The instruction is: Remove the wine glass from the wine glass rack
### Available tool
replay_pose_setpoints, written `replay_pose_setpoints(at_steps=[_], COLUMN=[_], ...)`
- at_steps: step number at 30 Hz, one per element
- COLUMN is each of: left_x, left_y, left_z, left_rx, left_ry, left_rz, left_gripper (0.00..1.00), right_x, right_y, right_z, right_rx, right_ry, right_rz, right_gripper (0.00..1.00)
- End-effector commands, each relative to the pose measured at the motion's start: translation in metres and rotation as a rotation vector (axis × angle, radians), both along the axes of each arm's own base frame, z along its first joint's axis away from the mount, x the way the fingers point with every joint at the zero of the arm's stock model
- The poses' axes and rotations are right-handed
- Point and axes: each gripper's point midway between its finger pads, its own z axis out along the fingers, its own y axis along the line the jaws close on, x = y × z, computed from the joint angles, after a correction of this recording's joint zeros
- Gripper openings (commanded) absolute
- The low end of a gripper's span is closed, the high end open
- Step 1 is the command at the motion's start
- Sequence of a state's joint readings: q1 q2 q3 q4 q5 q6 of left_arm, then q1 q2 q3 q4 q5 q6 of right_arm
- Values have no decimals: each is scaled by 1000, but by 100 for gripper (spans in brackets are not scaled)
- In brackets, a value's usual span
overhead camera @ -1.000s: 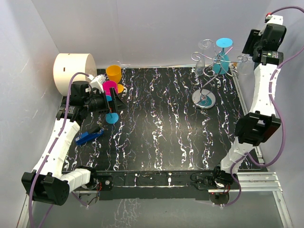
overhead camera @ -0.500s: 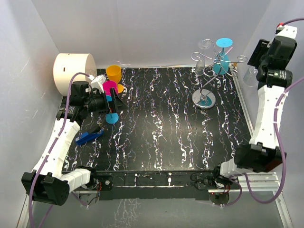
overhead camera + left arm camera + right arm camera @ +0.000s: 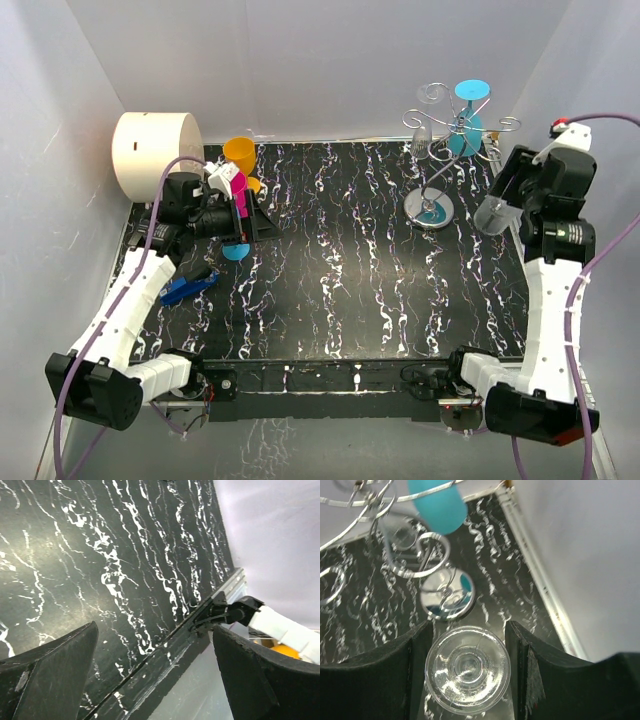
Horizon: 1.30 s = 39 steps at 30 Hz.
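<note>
Currently the wine glass (image 3: 467,667) is held in the right jaws, off the rack (image 3: 429,209) near the desk's (image 3: 350,290) right edge, left jaws wide and empty; it could be dropped if grip on the smooth bowl is lost.

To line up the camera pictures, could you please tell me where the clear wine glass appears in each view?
Top external: clear wine glass at the right, mid-height.
Left wrist: not in it.
Right wrist: the glass at bottom centre.
Shared landmark: the wine glass rack's disc base, seen in those two views; the left wrist view lacks it.
</note>
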State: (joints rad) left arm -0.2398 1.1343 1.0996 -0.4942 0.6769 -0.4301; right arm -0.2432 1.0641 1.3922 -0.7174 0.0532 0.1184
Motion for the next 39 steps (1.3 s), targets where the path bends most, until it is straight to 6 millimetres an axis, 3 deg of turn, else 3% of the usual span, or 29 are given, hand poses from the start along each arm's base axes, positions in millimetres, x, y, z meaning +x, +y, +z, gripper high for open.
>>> replay_pose_setpoints(at_steps=[1, 6, 11, 17, 20, 25, 34, 39], left_x=[-8, -15, -24, -42, -45, -38, -38, -37], left_y=[-17, -43, -93, -158, -178, -194, -219, -224], left_z=[17, 39, 38, 33, 28, 20, 29, 45], left_rx=[-122, -221, -355, -505, -588, -690, -810, -857], left_ry=[13, -46, -15, 2, 42, 91, 114, 79], left_rz=[-65, -116, -164, -137, -113, -53, -84, -104], left_gripper=[97, 98, 97, 97, 95, 86, 77, 74], right_x=[-12, -22, -26, -32, -32, -32, -31, -30], right_y=[41, 84, 134, 162, 173, 184, 193, 196], right_z=[6, -18, -29, -24, -21, -14, -20, -25], right_rx=[85, 212, 456, 668, 754, 821, 907, 925], right_ry=[-70, -38, -52, -90, -97, -114, -128, -126], right_rz=[142, 304, 490, 582, 620, 665, 703, 715], right_gripper=[10, 10, 10, 10, 10, 10, 10, 9])
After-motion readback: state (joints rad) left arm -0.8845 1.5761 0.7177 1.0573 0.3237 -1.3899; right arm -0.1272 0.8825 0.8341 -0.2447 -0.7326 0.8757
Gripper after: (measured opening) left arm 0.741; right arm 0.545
